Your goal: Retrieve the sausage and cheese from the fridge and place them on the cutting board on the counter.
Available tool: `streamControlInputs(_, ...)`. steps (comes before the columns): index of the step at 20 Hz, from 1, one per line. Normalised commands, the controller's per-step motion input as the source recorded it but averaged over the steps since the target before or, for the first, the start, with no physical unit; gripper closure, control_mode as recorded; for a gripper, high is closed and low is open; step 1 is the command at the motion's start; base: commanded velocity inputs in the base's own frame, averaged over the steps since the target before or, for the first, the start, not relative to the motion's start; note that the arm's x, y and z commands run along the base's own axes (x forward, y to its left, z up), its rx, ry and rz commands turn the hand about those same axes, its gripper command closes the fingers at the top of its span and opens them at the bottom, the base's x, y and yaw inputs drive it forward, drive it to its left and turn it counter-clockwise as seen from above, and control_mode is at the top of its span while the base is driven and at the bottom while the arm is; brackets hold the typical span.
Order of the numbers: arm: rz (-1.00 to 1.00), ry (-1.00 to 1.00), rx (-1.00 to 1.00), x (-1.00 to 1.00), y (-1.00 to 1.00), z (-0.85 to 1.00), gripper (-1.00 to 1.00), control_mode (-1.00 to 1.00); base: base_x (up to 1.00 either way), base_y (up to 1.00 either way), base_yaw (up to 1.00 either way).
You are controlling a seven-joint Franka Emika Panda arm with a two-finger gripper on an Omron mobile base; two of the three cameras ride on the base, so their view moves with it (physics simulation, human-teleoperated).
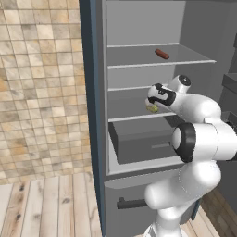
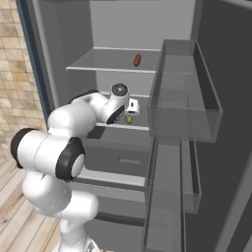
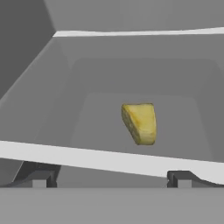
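The fridge (image 1: 97,92) stands open. On its upper shelf lies the dark reddish-brown sausage (image 1: 162,54) (image 2: 137,60). The pale yellow cheese (image 1: 152,109) (image 2: 129,119) (image 3: 140,123) rests on the middle shelf. My gripper (image 3: 111,179) hovers just above and in front of the cheese, open, its fingertips (image 3: 39,178) wide apart with nothing between them. In the base views the white hand (image 1: 160,95) (image 2: 127,105) reaches into the fridge over the cheese. The cutting board and the counter are out of view.
Below the middle shelf sits a grey drawer (image 1: 141,143) (image 2: 120,160). The open fridge door with its clear bins (image 2: 184,98) stands close on the right of the arm. A tiled wall (image 1: 41,83) and wooden floor (image 1: 46,208) lie to the left.
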Motion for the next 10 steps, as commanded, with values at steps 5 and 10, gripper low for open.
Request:
streamControlInputs(5,0.0,0.0,-0.01,0.13,-0.06,-0.17,-1.0,-1.0,0.0,0.0,0.0)
streamControlInputs(10,0.0,0.0,-0.01,0.12,-0.07,-0.17,-1.0,-1.0,0.0,0.0,0.0)
